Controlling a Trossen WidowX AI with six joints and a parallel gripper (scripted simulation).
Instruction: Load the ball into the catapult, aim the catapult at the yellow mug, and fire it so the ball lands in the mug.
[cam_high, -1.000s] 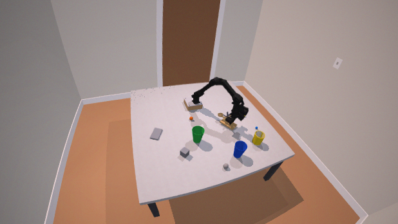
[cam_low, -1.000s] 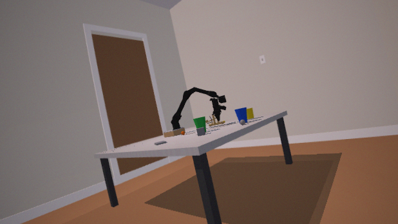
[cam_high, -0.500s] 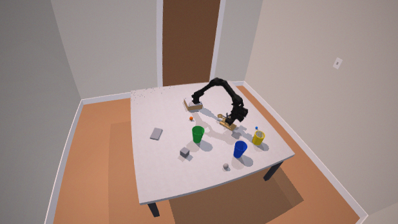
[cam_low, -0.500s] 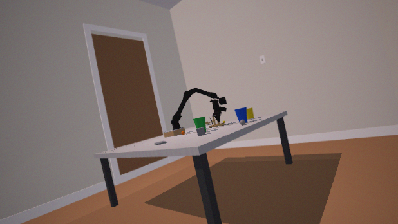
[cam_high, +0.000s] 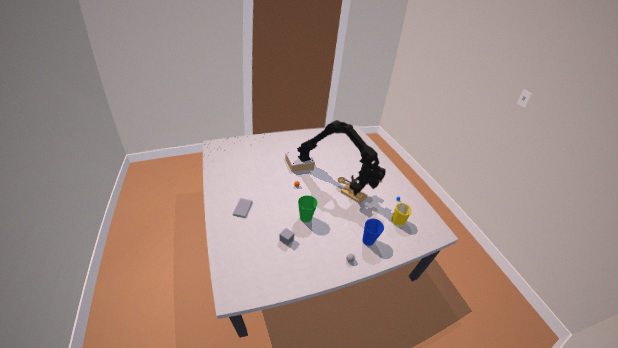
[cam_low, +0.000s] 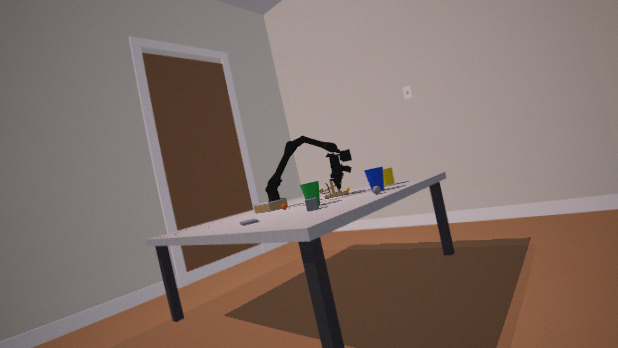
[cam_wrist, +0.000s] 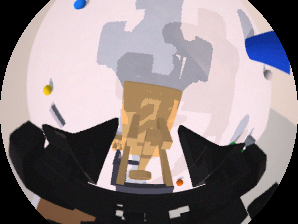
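On pale wall beyond the white table (cam_high: 260, 270) (cam_low: 280, 235), a switch plate (cam_high: 524, 98) (cam_low: 407, 92)

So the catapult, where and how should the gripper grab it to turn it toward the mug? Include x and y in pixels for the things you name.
I'd take the wooden catapult (cam_high: 359, 196) (cam_wrist: 152, 95) by its long, narrow base, coming straight down with one finger on each long side. The gripper (cam_wrist: 149, 124) is open above it, fingers roughly either side of the frame. The upright posts and the thin throwing arm between them look like poorer grips.
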